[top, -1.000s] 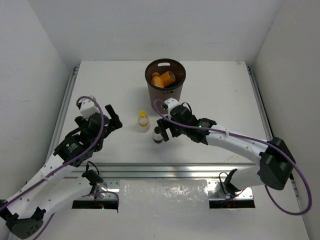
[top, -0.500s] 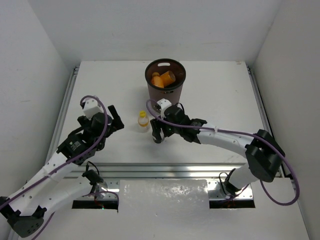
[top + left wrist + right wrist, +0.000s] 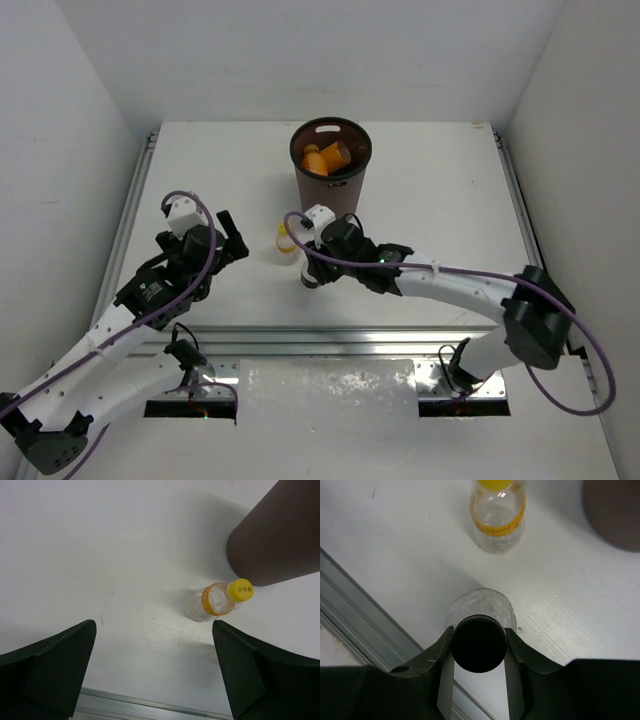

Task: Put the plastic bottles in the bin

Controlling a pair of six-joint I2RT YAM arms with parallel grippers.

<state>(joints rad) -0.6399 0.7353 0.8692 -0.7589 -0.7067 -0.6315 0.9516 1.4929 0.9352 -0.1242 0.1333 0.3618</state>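
The bin (image 3: 328, 192) stood upright near the far edge of the tabletop (image 3: 440, 180), holding perhaps three orange bottles (image 3: 326, 157), tilted. The left gripper (image 3: 228, 240) gaped open near the left edge. The right gripper (image 3: 479, 642) clamped one upright clear bottle (image 3: 481, 604) by its cap. One yellow-capped bottle (image 3: 217, 599) stood upright between it and the bin.
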